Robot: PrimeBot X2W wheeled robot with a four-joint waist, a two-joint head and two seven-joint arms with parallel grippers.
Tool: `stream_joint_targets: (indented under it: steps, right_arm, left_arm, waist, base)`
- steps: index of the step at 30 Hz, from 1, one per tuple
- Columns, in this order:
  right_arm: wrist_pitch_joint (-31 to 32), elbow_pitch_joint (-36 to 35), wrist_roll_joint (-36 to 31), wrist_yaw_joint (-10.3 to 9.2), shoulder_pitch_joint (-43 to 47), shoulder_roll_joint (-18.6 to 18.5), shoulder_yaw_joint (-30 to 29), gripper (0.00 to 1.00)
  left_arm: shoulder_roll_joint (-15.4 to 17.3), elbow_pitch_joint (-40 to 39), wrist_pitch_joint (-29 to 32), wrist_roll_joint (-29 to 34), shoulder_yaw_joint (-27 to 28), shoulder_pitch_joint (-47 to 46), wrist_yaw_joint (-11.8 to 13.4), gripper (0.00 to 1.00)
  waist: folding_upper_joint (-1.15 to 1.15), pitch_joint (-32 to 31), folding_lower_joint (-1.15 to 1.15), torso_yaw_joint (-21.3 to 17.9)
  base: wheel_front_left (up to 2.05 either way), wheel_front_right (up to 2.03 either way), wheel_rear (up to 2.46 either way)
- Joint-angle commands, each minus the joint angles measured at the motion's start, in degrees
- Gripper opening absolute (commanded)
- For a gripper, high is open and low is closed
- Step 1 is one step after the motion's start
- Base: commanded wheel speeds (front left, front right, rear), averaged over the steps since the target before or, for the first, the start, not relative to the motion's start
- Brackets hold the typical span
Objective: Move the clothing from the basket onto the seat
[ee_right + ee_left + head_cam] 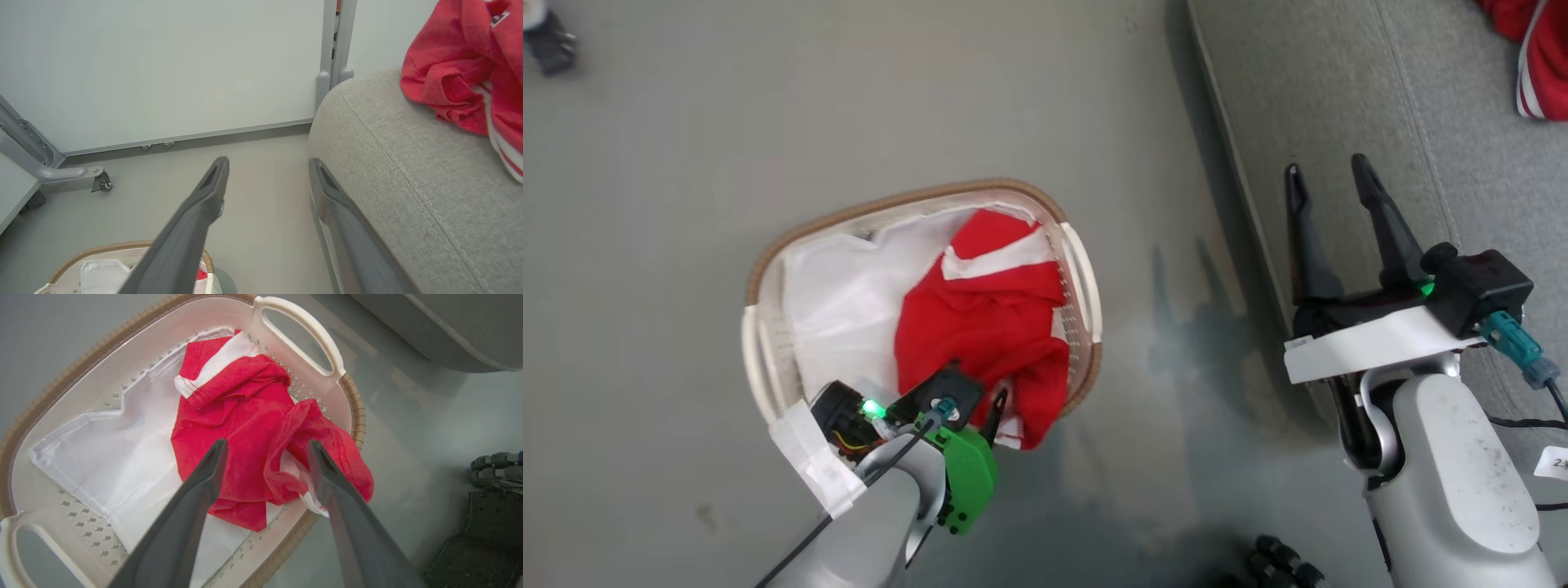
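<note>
Pick-up stage: left claw [266, 444] spread wide, holding nothing, over red jersey [245, 428] in basket [204, 314] at mid-frame; right claw [1326, 167] likewise spread and bare by seat [1339, 82] at right; next, likely descent and closure on fabric.

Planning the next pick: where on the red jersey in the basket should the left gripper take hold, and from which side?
Probably the raised ridge of the red jersey at its middle, from above: it stands proud of the white sheet, and the open left gripper hangs over it.
</note>
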Motion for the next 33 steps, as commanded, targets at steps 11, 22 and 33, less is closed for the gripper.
stream_joint_targets:
  steps: [11,22,33]
  right_arm:
    - [-0.27,-1.69,3.24,-0.06,-2.46,-0.06,3.89,1.00]
    - [-0.27,-0.63,3.58,-0.06,-2.50,-0.09,3.71,1.00]
    - [-0.27,1.84,-0.04,-0.06,-0.55,-0.13,1.07,1.00]
  left_arm:
    - [1.81,9.10,0.60,-1.78,1.28,-5.91,1.23,1.00]
    - [1.67,13.22,-2.01,-3.00,1.50,-8.17,1.63,0.00]
    - [0.70,12.39,-6.35,-5.39,1.37,-6.11,1.19,0.00]
  waist:
    - [0.00,10.81,0.00,-10.00]
    - [0.00,9.91,0.00,-9.13]
    - [0.00,-0.07,0.00,-3.27]
  base:
    - [0.00,0.00,0.00]
    - [0.00,0.00,0.00]
    - [0.00,0.00,0.00]
